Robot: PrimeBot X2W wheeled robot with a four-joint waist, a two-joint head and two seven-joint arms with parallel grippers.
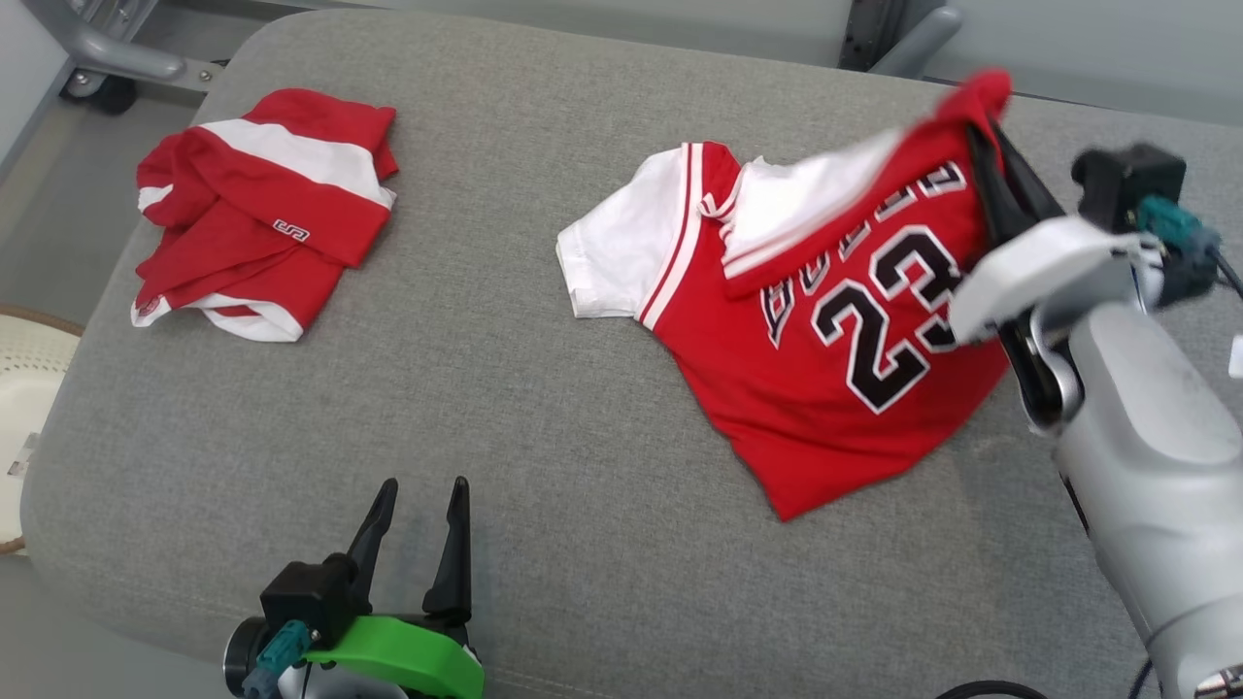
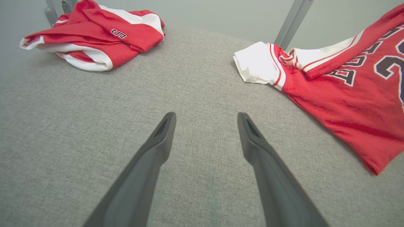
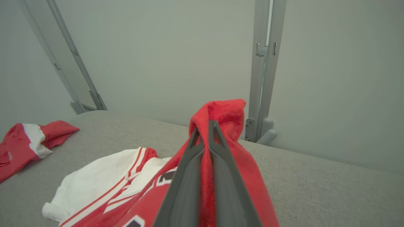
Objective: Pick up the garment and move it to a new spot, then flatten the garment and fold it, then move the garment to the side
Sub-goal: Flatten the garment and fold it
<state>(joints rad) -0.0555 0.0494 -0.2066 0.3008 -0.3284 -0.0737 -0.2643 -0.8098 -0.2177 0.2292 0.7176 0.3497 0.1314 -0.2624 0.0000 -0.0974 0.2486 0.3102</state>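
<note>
With the right pincer [image 3: 204,126] clenched on a raised red edge of the jersey [image 1: 845,408], its rest lying on the grey cushion [image 1: 534,437], and the left pincer [image 1: 423,482] released, flattening, folding and setting aside were seemingly not yet done.

Grey cushion [image 1: 544,408]: bare stretch left of the numbered jersey [image 1: 825,432], open passage. Crumpled red-and-white shirt [image 1: 262,214]: well left of the jersey, blocking the far corner. Right gripper [image 1: 983,136] and pale forearm [image 1: 1146,427]: over the jersey's right side, closing that approach. Metal post [image 3: 263,78]: behind the jersey, beyond the cushion.
</note>
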